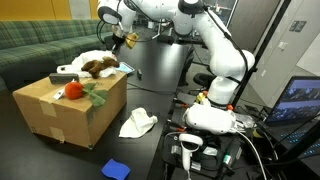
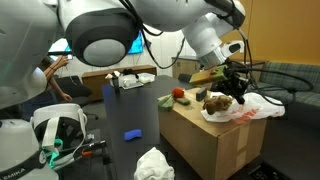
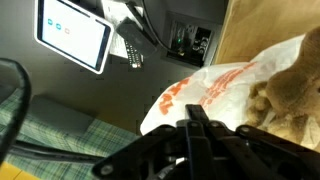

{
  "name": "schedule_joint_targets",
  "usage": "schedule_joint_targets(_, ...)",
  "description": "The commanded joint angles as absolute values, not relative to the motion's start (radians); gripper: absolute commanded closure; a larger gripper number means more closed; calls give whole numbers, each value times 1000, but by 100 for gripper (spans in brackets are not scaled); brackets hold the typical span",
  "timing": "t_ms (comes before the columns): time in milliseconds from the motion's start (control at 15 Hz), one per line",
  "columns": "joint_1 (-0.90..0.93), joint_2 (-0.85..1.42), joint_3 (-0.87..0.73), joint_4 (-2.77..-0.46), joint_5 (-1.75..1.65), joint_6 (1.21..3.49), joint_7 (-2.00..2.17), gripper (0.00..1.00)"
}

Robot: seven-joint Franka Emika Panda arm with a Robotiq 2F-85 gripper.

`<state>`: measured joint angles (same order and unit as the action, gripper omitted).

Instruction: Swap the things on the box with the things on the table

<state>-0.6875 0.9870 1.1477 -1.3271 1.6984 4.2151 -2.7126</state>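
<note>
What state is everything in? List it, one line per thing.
gripper: shut, over the plastic bag's edge.
plastic bag: crumpled, on the box.
box: closed, upright on the table.
brown furry toy: lying on the bag.
white cloth: crumpled on the table.
laptop screen: lit.

Table: wide, black, flat top. Directly on it:
- box, large brown cardboard carton, standing closed side up near one end; shown in both exterior views.
- white crumpled cloth, lying just beside the box's foot.
- blue flat item, small, lying apart from the box and near the table edge.

Box top, directly on it:
- red item with a green leafy piece touching it.
- brown plush toy, resting on a white plastic bag that overhangs the box edge.
- grey flat item, kind unclear.
</note>
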Motion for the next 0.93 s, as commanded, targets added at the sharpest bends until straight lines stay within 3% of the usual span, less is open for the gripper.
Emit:
schedule_joint_targets(0, -719, 930, 1215, -1246, 1752, 4241, -2759, 100)
schedule_joint_targets(333, -707, 681, 1142, -1305, 1955, 4124, -2737, 100)
schedule_joint_targets(867, -418, 472, 960, -1238, 2145, 4167, -2713, 100)
